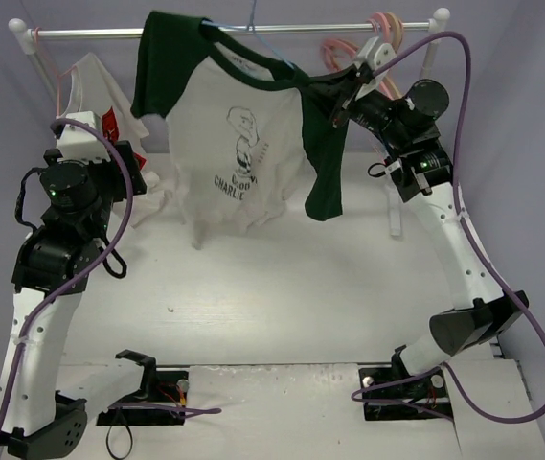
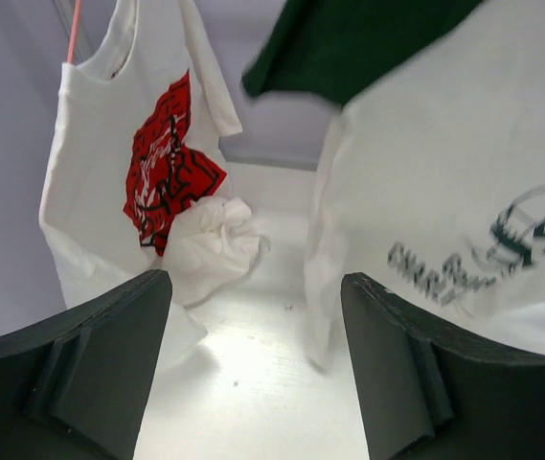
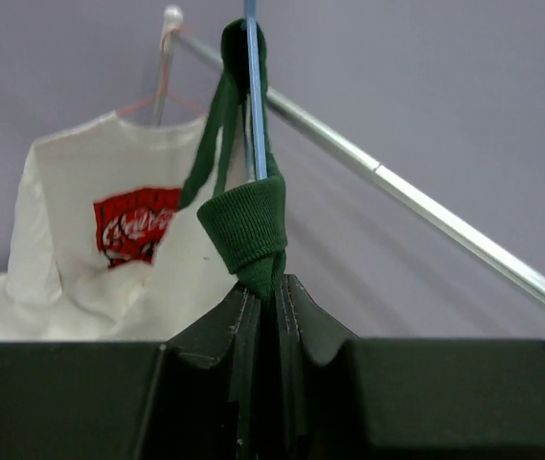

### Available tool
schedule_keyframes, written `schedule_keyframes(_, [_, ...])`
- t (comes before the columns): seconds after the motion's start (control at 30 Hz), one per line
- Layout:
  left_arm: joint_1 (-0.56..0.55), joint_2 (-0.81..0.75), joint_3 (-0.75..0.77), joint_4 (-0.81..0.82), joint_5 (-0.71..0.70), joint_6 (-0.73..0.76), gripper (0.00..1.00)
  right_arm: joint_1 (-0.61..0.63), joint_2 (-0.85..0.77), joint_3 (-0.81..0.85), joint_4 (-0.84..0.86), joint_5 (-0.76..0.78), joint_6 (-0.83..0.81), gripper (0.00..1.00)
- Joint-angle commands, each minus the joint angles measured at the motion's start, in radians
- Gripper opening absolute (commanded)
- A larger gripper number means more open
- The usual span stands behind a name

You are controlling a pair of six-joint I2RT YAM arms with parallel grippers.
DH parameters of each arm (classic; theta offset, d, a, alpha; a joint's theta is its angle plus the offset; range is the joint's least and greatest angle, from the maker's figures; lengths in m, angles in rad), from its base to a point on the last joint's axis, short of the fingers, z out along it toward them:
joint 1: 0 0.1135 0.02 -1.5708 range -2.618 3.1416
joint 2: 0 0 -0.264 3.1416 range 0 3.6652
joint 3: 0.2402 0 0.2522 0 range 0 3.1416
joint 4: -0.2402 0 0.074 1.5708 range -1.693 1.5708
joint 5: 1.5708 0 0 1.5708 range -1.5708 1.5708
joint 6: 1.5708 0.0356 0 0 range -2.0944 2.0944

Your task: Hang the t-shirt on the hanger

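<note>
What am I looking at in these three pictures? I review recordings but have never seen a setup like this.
Two robot arms are bolted to the near edge of a white table. The wide picture comes from a camera above and behind them; the other two come from cameras on each wrist, looking past that arm's own fingers.

A metal rail spans the back. In front of it hangs a white t-shirt with dark green sleeves and a cartoon print, draped on a thin light-blue hanger. A white shirt with red print hangs on the left, its lower part bunched on the table.

The right hand is shut on the green collar ribbing. The left hand is open and holds nothing.
</note>
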Motion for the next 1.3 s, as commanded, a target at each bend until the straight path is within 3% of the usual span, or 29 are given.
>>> schedule_keyframes(0.0, [-0.002, 0.008, 0.067, -0.065, -0.027, -0.05, 0.72, 0.01, -0.061, 0.073, 0.232, 0.071, 0.109, 0.0])
schedule_keyframes(0.03, [0.0, 0.009, 0.075, -0.073, -0.033, -0.053, 0.72, 0.023, -0.05, 0.114, 0.071, 0.126, 0.065, 0.0])
schedule_keyframes(0.13, [0.0, 0.009, 0.078, -0.11, -0.044, -0.064, 0.72, 0.043, -0.023, 0.148, -0.122, 0.155, 0.053, 0.0])
schedule_keyframes(0.23, [0.0, 0.014, 0.081, -0.14, -0.047, -0.089, 0.72, 0.049, -0.035, 0.095, -0.133, 0.115, 0.121, 0.0])
schedule_keyframes(0.4, [-0.002, 0.028, 0.096, -0.202, -0.006, -0.13, 0.72, 0.093, 0.011, 0.141, -0.205, 0.128, 0.149, 0.0])
schedule_keyframes(0.67, [-0.002, 0.054, 0.113, -0.298, 0.034, -0.175, 0.72, 0.185, 0.077, 0.088, -0.048, 0.414, 0.218, 0.0])
schedule_keyframes(0.93, [-0.002, 0.075, 0.124, -0.398, 0.014, -0.207, 0.72, 0.253, 0.255, 0.261, 0.048, 0.707, 0.242, 0.0])
schedule_keyframes(1.27, [0.0, 0.072, 0.112, -0.45, 0.002, -0.205, 0.72, 0.336, 0.454, 0.395, 0.124, 0.861, 0.27, 0.0])
